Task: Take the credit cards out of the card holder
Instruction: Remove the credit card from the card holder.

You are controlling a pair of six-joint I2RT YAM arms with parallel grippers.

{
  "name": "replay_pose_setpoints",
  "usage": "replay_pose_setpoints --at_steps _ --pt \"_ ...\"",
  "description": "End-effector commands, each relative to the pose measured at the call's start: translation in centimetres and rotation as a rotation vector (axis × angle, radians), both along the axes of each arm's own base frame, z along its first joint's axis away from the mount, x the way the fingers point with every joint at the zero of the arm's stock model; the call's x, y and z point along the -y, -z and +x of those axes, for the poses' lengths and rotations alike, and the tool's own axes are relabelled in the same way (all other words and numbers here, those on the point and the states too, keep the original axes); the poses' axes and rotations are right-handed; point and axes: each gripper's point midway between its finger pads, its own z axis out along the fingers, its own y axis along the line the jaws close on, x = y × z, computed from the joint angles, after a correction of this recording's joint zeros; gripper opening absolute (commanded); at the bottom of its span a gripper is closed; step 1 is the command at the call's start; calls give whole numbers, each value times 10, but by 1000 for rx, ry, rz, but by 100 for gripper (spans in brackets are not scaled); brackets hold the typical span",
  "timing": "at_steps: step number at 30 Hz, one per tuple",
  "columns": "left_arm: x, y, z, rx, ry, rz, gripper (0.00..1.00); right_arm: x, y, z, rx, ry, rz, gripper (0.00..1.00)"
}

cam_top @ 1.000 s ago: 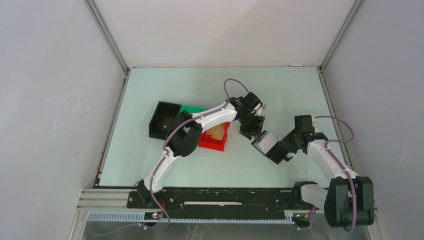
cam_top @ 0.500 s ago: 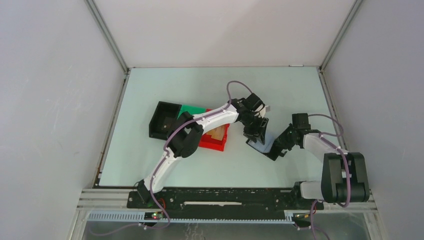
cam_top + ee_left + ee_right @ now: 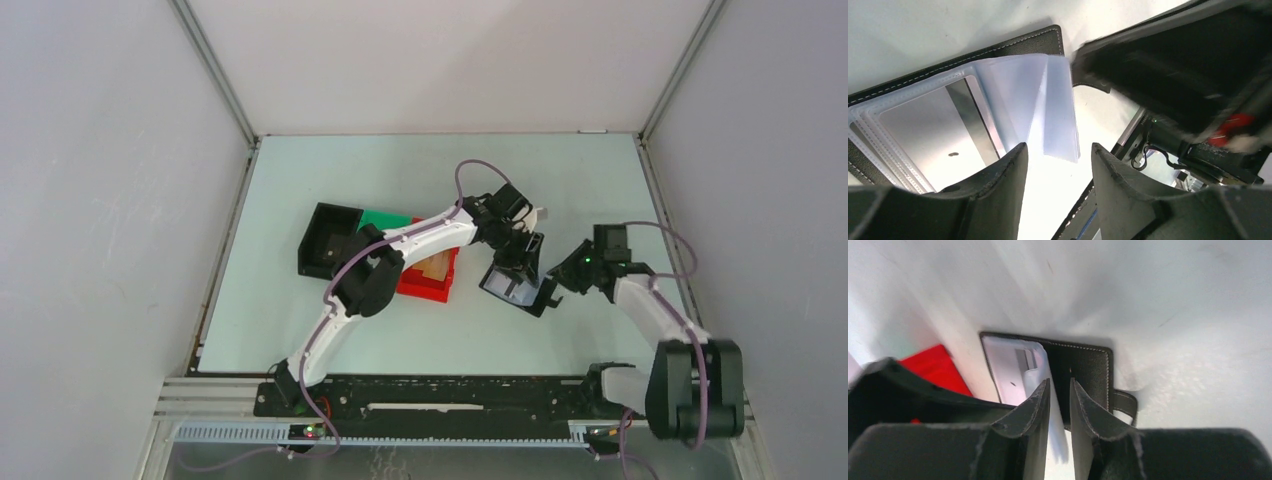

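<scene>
Half hiding a black bin (image 3: pixel 322 235) and a red bin (image 3: pixel 425 285) left of the counter's (image 3: pixel 300 320) centre under the left arm (image 3: pixel 420 232). Hovering the left tool (image 3: pixel 1058 150), fingers spread apart, over the card holder (image 3: pixel 1083 370) lying open right of centre, a grey credit card (image 3: pixel 918 130) sitting in its clear sleeve (image 3: pixel 923 82). Straddling an upturned pale sleeve (image 3: pixel 1060 115) with the right tool (image 3: pixel 1058 385), fingers nearly together; cannot tell whether clamping.

- Pale green table (image 3: pixel 300 330).
- Black bin (image 3: pixel 325 240), green bin (image 3: pixel 385 217) and red bin (image 3: pixel 425 285) clustered left of centre.
- Open black card holder (image 3: pixel 505 285) lying right of them.
</scene>
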Motion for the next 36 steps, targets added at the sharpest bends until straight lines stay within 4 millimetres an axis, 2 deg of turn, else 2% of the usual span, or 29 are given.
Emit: replay_pose_setpoints --at_steps 1,6,10,12,14,17,19,21,22,24,29,32,36 --pt "10 -27 -6 5 12 -78 55 38 -36 -5 104 88 -77 29" --pt "20 -18 -22 -46 45 -86 55 49 -58 -13 164 128 -86 31" --pt "31 -30 -41 -82 104 -141 55 41 -69 -15 193 131 -37 31" --pt "32 -45 -47 -116 118 -176 55 38 -71 -14 200 129 -15 31" --pt "25 -65 -42 -113 110 -225 55 36 -73 -13 203 126 0 31" --pt "1 -88 -13 -74 28 -276 56 32 -74 -13 206 113 15 31" --pt "-17 -92 6 -68 -45 -282 55 28 -74 -12 208 92 32 30" --pt "-35 -84 25 -46 -122 -248 53 21 -73 -10 207 65 49 28" --pt "-43 -74 33 -37 -163 -207 52 16 -73 -8 209 49 58 27" --pt "-53 -61 42 -37 -189 -162 51 3 -74 -4 222 14 65 27" --pt "-64 -19 58 -9 -264 -12 47 -35 -60 7 198 -72 104 26" --pt "-69 -4 63 4 -282 42 47 -42 -47 14 189 -73 146 27" --pt "-70 6 64 47 -264 94 49 -51 -32 18 198 -105 206 29"
